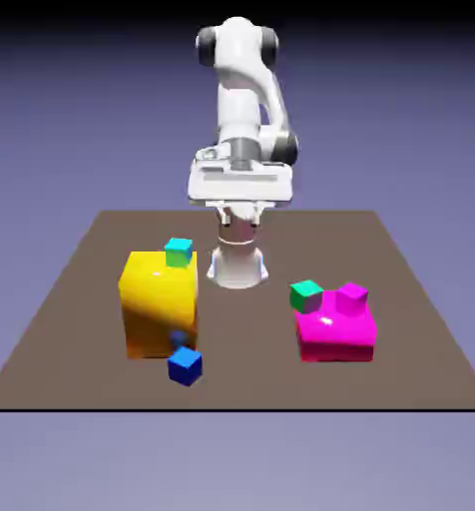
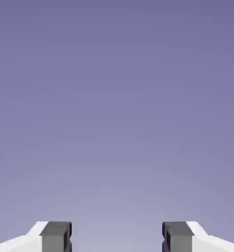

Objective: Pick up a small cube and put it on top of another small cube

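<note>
While the tool (image 2: 117,238) sat high near the arm's base with nothing in it, every cube lay below it and toward the near edge of the counter (image 1: 82,329). Fingers (image 2: 56,236) were spread wide, only blank backdrop between them. The hand view showed no cube at all, so the tool pointed out level over the counter rather than down at it.

Small cubes, exterior view:
- blue cube (image 1: 185,365), on the counter, just in front of the yellow block (image 1: 159,304), left of centre
- teal cube (image 1: 179,252), on top of the yellow block at its far edge
- green cube (image 1: 305,294), at the far-left corner of the magenta block (image 1: 334,329); couldn't tell whether it sat on it or just behind
- magenta cube (image 1: 351,296), on top of the magenta block

Key relation: the blue cube was the only one free on the counter, and lay forward, down and toward the exterior view's left from the tool. My read: the hand needed to pitch down first, then travel out. Yellow block stood right behind the blue cube, so approach looked tight on that side.
</note>
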Controlling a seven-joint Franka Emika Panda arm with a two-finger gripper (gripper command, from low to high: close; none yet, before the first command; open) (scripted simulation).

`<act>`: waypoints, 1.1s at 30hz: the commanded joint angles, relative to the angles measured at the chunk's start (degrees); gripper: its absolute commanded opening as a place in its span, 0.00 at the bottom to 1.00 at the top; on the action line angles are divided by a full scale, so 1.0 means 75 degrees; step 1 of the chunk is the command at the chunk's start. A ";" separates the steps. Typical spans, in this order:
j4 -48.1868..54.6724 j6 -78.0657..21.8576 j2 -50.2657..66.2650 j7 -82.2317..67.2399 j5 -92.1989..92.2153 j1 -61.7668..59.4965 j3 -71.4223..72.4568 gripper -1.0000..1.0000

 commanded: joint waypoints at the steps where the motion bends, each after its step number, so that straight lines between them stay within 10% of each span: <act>1: 0.0152 -0.0225 0.0277 -0.0181 -0.0191 -0.0044 0.0009 0.50; 23: 0.3492 -0.5176 0.6368 -0.4154 -0.4397 -0.1011 0.0202 0.50; 30: 0.3591 -0.4180 0.7583 -0.3620 -0.5203 -0.1058 -0.0236 0.50; 31: 0.3591 -0.4179 0.7583 -0.3620 -0.5203 -0.1058 -0.0236 0.00; 33: 0.3577 -0.4435 0.7307 -0.3761 -0.5020 -0.1050 -0.0129 0.00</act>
